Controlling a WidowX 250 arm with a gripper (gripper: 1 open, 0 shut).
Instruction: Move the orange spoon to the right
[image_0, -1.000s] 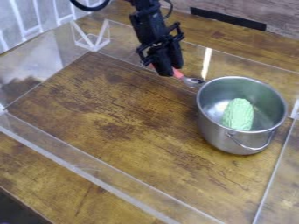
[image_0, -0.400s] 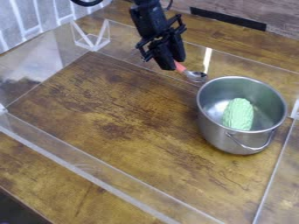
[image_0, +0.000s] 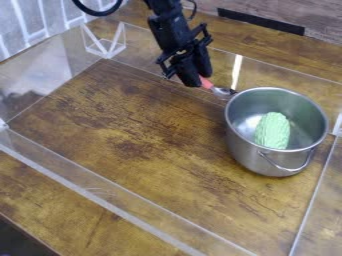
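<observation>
The orange spoon (image_0: 211, 86) is at the back of the wooden surface, just left of the steel pot's far rim. Its orange-red handle shows between the black fingers, and its small silver bowl pokes out toward the pot, low over the wood. My gripper (image_0: 198, 77) reaches steeply down from the top of the camera view and is shut on the spoon's handle. The fingers hide most of the handle. I cannot tell whether the spoon's bowl touches the surface.
A steel pot (image_0: 242, 142) stands at the right with a green ribbed object (image_0: 273, 130) inside it. Clear acrylic walls (image_0: 80, 180) fence the wooden board (image_0: 134, 120). A clear plastic stand (image_0: 102, 40) sits at the back left.
</observation>
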